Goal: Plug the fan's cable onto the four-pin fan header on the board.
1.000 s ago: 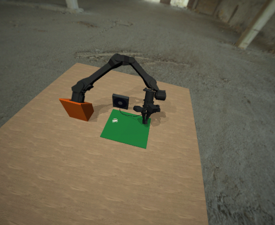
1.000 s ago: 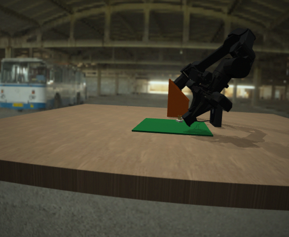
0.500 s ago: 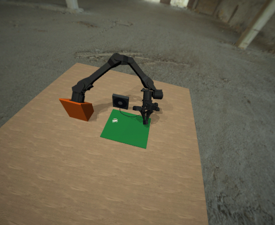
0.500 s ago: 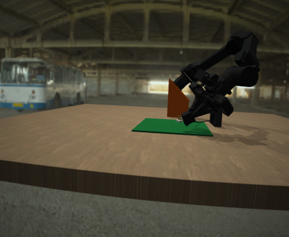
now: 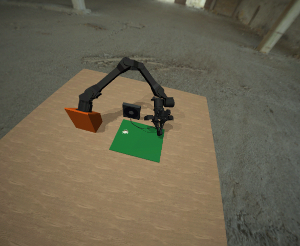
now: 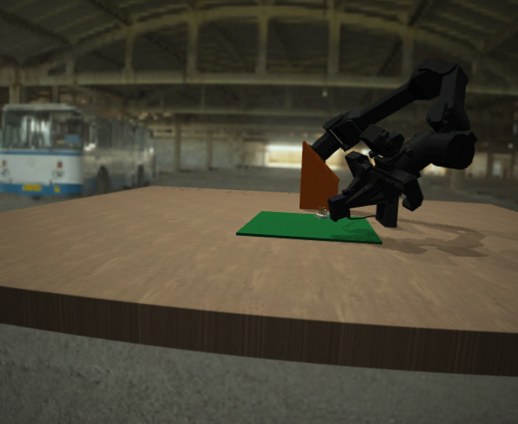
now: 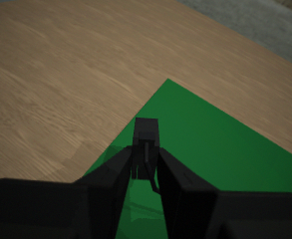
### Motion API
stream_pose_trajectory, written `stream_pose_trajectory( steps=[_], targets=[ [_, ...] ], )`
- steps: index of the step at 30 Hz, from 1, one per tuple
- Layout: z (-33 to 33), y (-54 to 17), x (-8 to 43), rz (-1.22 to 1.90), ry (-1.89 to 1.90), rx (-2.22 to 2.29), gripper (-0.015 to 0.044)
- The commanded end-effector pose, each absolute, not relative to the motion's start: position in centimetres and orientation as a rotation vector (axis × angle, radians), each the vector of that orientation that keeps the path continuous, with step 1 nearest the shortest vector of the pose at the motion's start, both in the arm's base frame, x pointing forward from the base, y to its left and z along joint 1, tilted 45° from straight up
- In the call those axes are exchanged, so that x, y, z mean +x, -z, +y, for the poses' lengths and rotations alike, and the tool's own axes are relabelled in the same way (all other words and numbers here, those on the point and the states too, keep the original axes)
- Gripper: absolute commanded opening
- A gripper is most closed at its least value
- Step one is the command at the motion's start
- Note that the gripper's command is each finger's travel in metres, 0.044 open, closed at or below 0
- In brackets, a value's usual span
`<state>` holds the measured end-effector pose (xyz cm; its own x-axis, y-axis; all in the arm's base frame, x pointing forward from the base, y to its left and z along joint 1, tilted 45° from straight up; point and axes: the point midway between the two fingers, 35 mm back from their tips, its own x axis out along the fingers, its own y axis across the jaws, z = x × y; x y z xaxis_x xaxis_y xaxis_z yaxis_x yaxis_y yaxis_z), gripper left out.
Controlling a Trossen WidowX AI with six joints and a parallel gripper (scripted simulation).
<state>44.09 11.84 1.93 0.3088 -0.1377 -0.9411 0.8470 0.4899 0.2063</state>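
Note:
The black plug [image 7: 146, 131] is between the fingertips in the wrist view, with its dark cable [image 7: 153, 185] trailing off. My gripper [image 5: 159, 132] [image 6: 338, 208] [image 7: 145, 151] is shut on it, a little above the corner of the green board [image 5: 138, 145] [image 6: 291, 225] [image 7: 210, 134] on the fan's side. In the exterior view the fingers are steeply tilted. The white four-pin header [image 5: 125, 131] [image 6: 322, 215] stands on the board, well to the left of the gripper in the top view, its pins bare. The cable [image 5: 143, 128] also runs to the fan [image 5: 131, 111]. The plug's underside is hidden.
The black fan stands upright just behind the board. The orange base block [image 5: 84, 120] [image 6: 318, 182] carries the arm, left of the board in the top view. Board and fan are on the wooden table [image 5: 91, 190] [image 6: 158, 264].

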Motion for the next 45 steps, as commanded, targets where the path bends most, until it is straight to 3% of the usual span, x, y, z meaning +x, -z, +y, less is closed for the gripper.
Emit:
stream_pose_trajectory(
  steps=[1,32,45],
  targets=[
    [11.9,-2.3,44.1,0.987,0.778,0.813,0.0000],
    [13.0,-5.5,43.2,0.544,0.828,0.812,0.0000],
    [12.8,-5.7,43.2,0.560,0.823,0.809,0.0000]
  ],
)
